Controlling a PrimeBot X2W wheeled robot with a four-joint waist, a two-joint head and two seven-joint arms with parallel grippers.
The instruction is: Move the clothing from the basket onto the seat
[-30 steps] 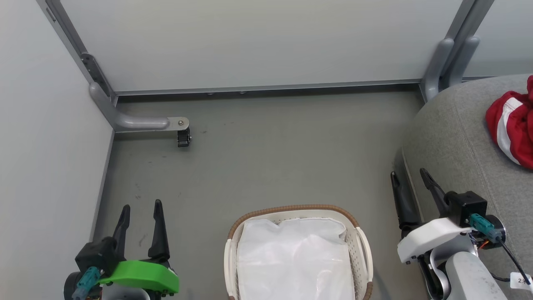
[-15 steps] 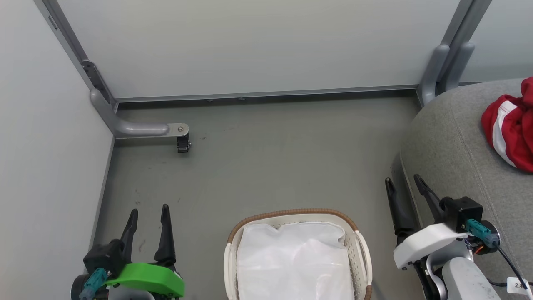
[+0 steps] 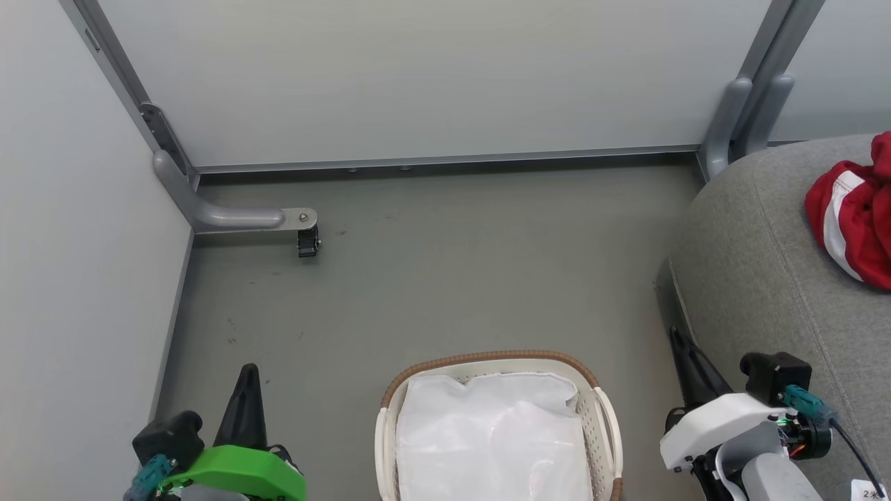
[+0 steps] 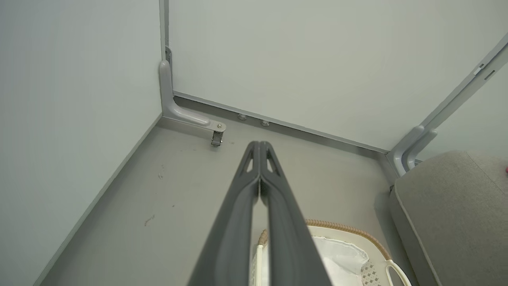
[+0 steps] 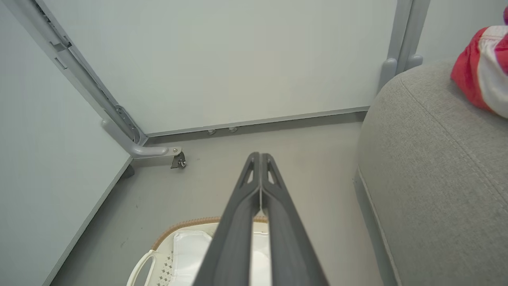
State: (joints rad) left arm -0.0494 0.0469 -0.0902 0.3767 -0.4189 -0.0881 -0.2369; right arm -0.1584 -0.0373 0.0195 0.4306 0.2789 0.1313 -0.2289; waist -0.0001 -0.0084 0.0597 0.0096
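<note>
The red clothing point(image 3: 853, 209) with white stripes lies bunched on the grey seat point(image 3: 759, 264) at the right edge, also seen as red clothing point(image 5: 482, 67) on the seat point(image 5: 432, 167). The white basket point(image 3: 487, 360) with its brown rim stands on the floor at bottom centre, holding just the white liner sheet point(image 3: 491, 435). My left gripper point(image 3: 247, 372) is shut and empty, left of the basket. My right gripper point(image 3: 679, 341) is shut and empty, between the basket and the seat. Both wrist views show fingertips pressed together: left gripper point(image 4: 259, 143), right gripper point(image 5: 260, 155).
Pale partition walls close off the left and back. A grey bracket foot with a small black caster point(image 3: 306, 242) juts onto the grey floor point(image 3: 445, 278) at the back left corner. A grey post point(image 3: 741, 115) stands behind the seat.
Both grippers have gone from open to shut and drawn back toward the bottom of the head view. The camera tilted slightly between the earliest frame and now.
</note>
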